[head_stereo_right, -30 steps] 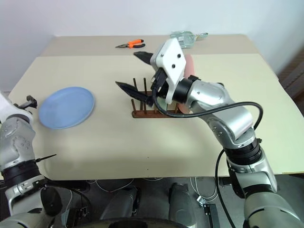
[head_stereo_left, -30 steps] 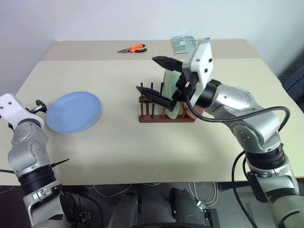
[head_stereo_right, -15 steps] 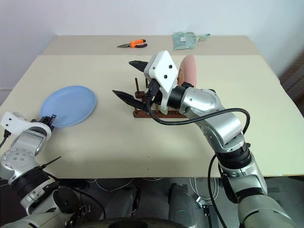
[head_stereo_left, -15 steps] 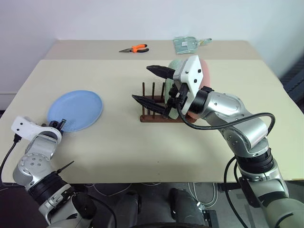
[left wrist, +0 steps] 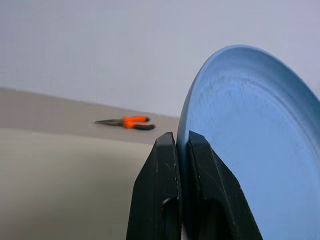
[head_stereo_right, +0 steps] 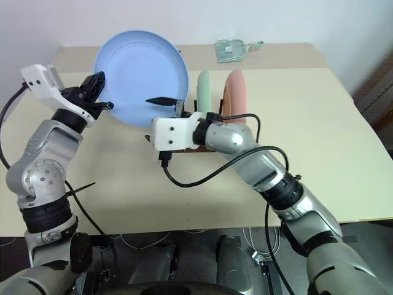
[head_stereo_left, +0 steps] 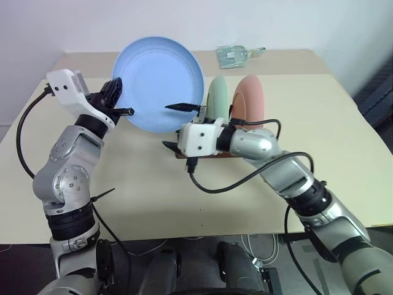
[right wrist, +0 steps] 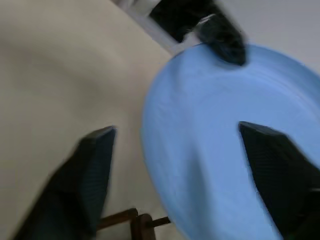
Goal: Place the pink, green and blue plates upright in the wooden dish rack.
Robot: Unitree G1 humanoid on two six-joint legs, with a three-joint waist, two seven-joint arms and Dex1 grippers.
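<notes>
right pincer (head_stereo_left: 172, 126): jaws spread, holding nothing, either side of the blue plate's lower rim.
left pincer (left wrist: 182, 145): clamped on rim of blue plate (head_stereo_left: 158, 84), held up above the table (head_stereo_left: 153, 190), near the rack.
wooden dish rack (head_stereo_left: 202, 152): green plate (head_stereo_left: 216, 98) and pink plate (head_stereo_left: 250, 101) upright.
left to do: slot blue, I'd say.
</notes>
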